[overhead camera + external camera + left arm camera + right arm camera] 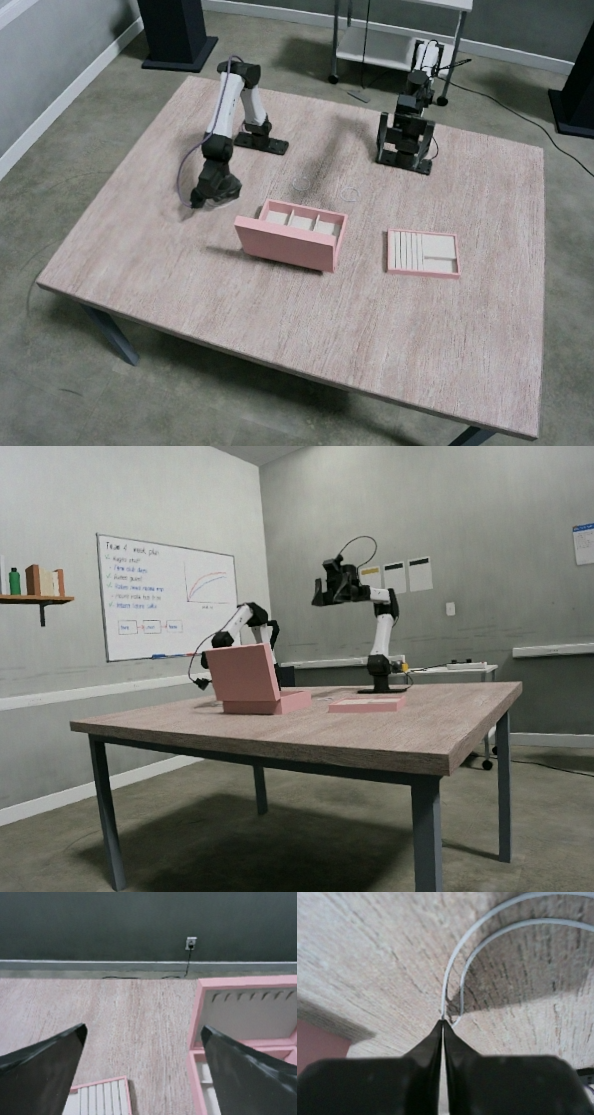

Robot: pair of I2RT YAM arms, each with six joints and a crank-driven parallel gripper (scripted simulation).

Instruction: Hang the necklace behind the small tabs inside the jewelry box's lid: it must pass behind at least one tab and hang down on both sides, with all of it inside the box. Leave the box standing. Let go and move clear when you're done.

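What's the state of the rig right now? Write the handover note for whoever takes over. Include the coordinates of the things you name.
Right gripper (220, 192) (443, 1022): shut on the necklace (222, 202) (468, 934), low over the table.
Left gripper (406, 122) (330, 591) (144, 1033): open, empty, raised.
Jewelry box (343, 227) (252, 707) (198, 1083): standing, lid (285, 245) (242, 673) (249, 1018) open.
Done: necklace gripped.
Left: hang it behind a tab, both sides down, all inside; let go, move clear.
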